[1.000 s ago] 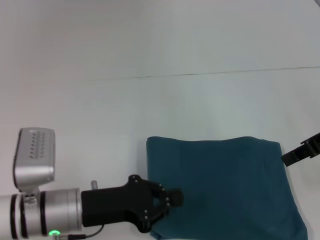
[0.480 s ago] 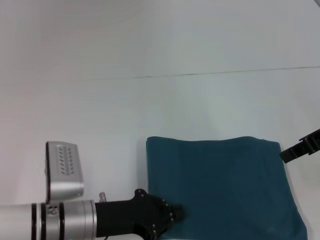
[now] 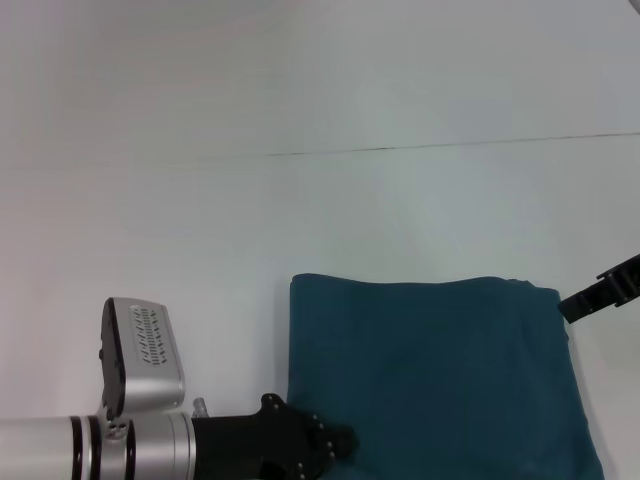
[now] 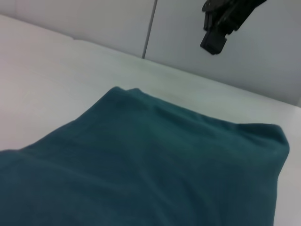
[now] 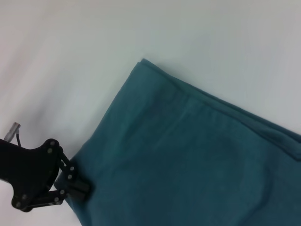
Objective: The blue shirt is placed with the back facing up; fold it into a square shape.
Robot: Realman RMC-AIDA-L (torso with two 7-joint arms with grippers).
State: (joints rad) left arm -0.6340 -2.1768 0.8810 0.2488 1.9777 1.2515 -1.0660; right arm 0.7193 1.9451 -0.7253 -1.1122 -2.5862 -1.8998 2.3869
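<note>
The tabletop (image 3: 200, 250) is plain white with a pale, matte look, and a thin dark seam runs across it farther back in the head view; the left wrist view shows a light wall panel with a vertical joint behind the far edge. No readable writing anywhere; the silver camera block on the left arm only has rows of small slots.

The blue shirt (image 3: 435, 375) lies flat on the tabletop toward the right-front, folded into a roughly square bundle; dark teal, soft-looking fabric, plain on the upward face, with layered edges stacked along its far side and a few gentle wrinkles.

Nearest the robot, the left hand (image 3: 335, 442) sits low at the shirt's near-left corner, its black fingers narrowed right at the cloth edge; can't tell if fabric is actually pinched between them. Farther out, the right hand (image 3: 603, 293) hangs just off the shirt's far-right corner; only a black sliver shows, its fingers shut.
</note>
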